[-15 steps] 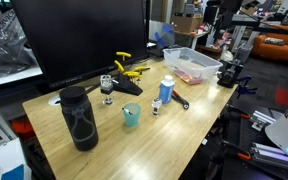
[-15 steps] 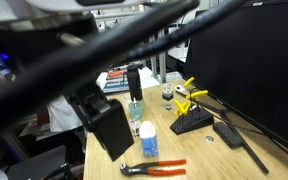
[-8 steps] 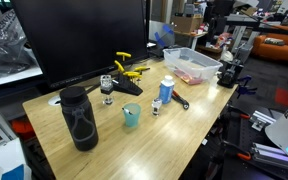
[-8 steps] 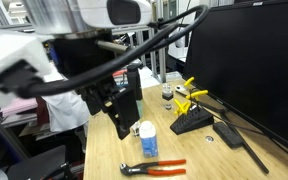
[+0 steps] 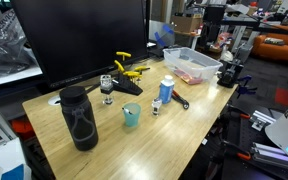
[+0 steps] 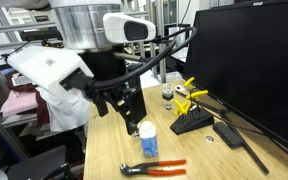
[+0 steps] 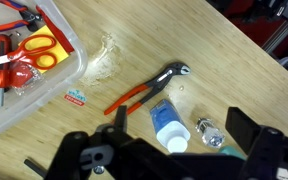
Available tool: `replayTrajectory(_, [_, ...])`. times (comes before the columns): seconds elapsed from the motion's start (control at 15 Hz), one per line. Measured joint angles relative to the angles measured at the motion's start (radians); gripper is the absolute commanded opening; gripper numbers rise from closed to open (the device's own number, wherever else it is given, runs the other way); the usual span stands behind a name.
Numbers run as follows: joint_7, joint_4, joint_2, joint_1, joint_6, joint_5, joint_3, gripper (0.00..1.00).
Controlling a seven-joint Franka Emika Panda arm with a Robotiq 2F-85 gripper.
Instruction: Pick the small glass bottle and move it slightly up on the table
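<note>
The small glass bottle stands upright on the light wood table, just in front of the taller blue bottle. In the wrist view it sits beside the blue bottle, both seen from above. My gripper hangs above them with its jaws wide apart and nothing between them. The small bottle lies nearer the right-hand finger. In an exterior view the gripper hovers just above the blue bottle; the small bottle is hidden there.
Red-handled pliers lie beside the bottles. A clear bin holds scissors. A teal cup, a tall black bottle, a stemmed glass, a yellow-handled tool and a large monitor stand nearby.
In an exterior view the arm has swung from a blur close to the camera to a clear pose with the gripper above the blue bottle. The objects on the table have not moved.
</note>
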Motion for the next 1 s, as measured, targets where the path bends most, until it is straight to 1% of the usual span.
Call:
replayTrajectory(0.33, [0.000, 0.000, 0.001, 0.000, 0.000, 0.000, 0.004, 1.00])
replayTrajectory(0.53, [-0.003, -0.001, 0.033, 0.012, 0.005, 0.036, 0.012, 1.00])
replayTrajectory(0.8, [-0.003, 0.023, 0.152, 0.055, 0.057, 0.149, 0.056, 1.00])
replayTrajectory(1.0, [0.008, 0.087, 0.280, 0.079, 0.066, 0.246, 0.115, 1.00])
